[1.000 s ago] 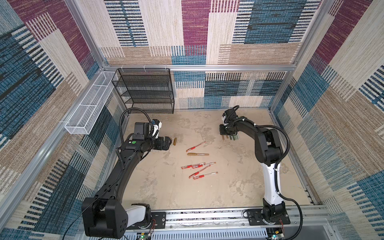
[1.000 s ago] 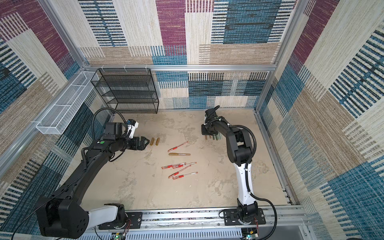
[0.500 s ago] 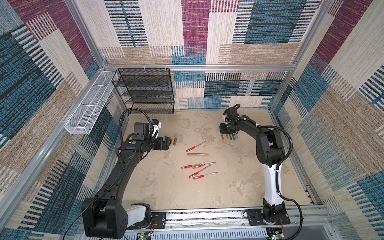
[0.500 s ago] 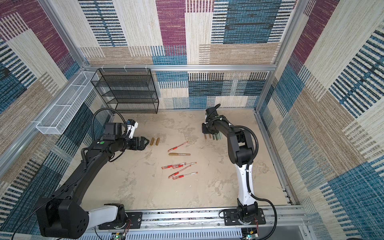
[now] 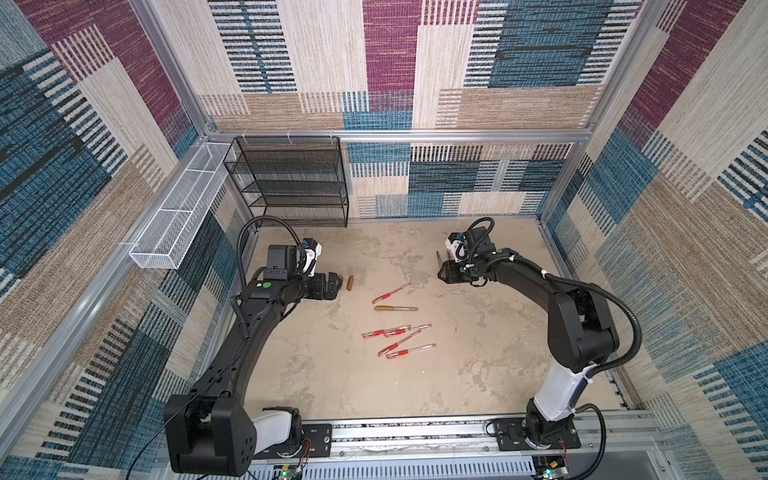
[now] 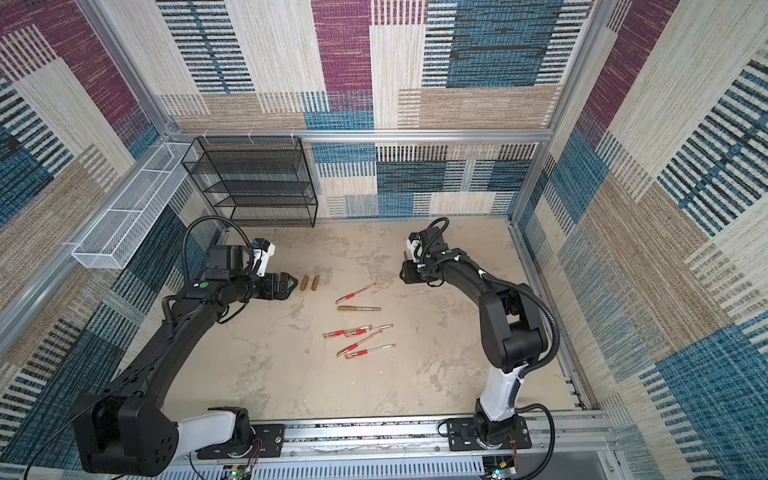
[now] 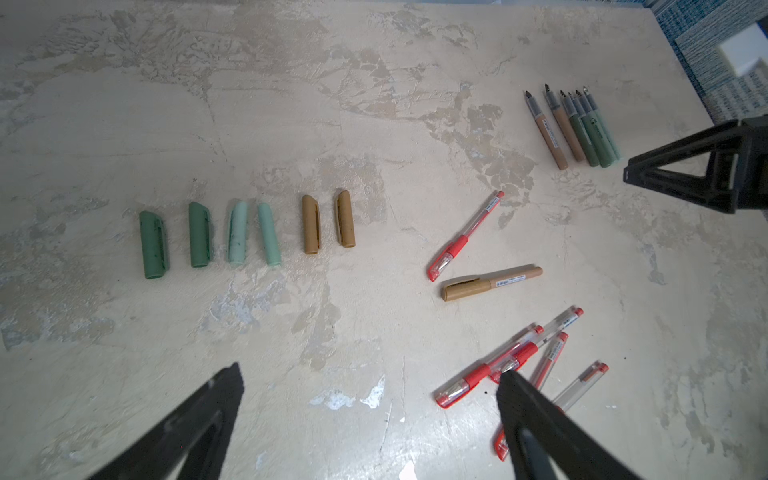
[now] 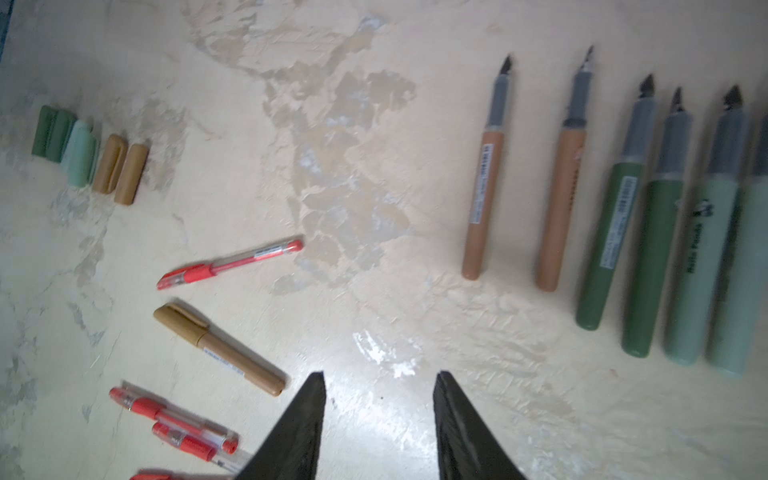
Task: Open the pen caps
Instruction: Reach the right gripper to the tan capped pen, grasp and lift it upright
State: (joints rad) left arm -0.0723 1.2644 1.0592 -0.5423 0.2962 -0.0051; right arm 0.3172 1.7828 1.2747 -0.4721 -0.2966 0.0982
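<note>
We have the left gripper (image 7: 370,370) over the table (image 7: 374,104), jaws flung wide, nothing between them. The right gripper (image 8: 380,374) stands parted as well, though narrower, and it too is empty.

Six loose pen caps (image 7: 237,232) lie in a row on the table: two dark green, two pale green and two gold, side by side without touching. In a top view the gold pair (image 6: 304,282) sits just beyond the left gripper's tips.

Near the right gripper we count six uncapped pen bodies (image 8: 598,282), nibs bare, lined up as two tan, two dark green and two pale green. One pale green barrel carries dark lettering (image 8: 695,245) that looks like "Bella Panda", though the blur leaves us unsure. White barcode stickers (image 8: 482,183) run along a tan and a dark green barrel, with print too small to read.

Between the arms lies a gold pen (image 7: 490,283) with its cap on and a small unreadable sticker on the barrel. A red pen (image 7: 463,237) lies beside it, and four more red pens (image 7: 478,378) are heaped nearby, apparently capped.
</note>
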